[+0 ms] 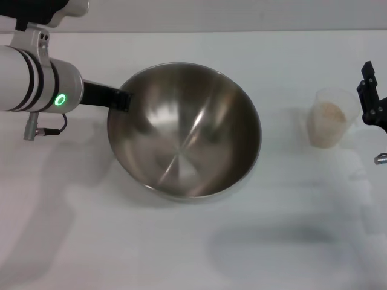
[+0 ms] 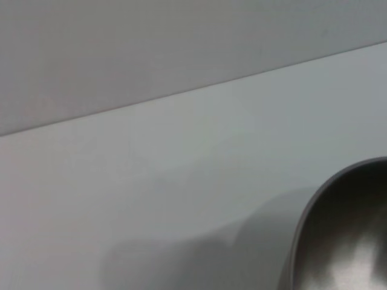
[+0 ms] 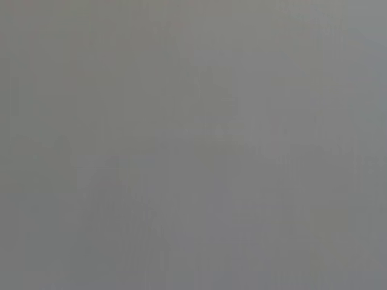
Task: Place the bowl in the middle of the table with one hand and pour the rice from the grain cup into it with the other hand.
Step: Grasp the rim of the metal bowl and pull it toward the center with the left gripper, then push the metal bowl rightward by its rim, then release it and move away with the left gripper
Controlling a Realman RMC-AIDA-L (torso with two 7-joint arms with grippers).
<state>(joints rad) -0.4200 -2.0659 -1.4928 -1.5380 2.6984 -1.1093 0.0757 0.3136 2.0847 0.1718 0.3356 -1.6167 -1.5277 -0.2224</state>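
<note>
left gripper (image 1: 124,99) clamped on bowl (image 1: 184,130) rim, right gripper (image 1: 370,99) beside grain cup (image 1: 329,118), grip state unclear

**Even, soft light; one view blank**

The head view is bright and diffuse. The bowl (image 1: 184,130) shows streaked glare inside and casts a faint shadow on the bench (image 1: 181,254) below and left of it. In the left wrist view the bowl's rim (image 2: 338,235) is sharp. The right wrist view is a flat, featureless grey.
</note>
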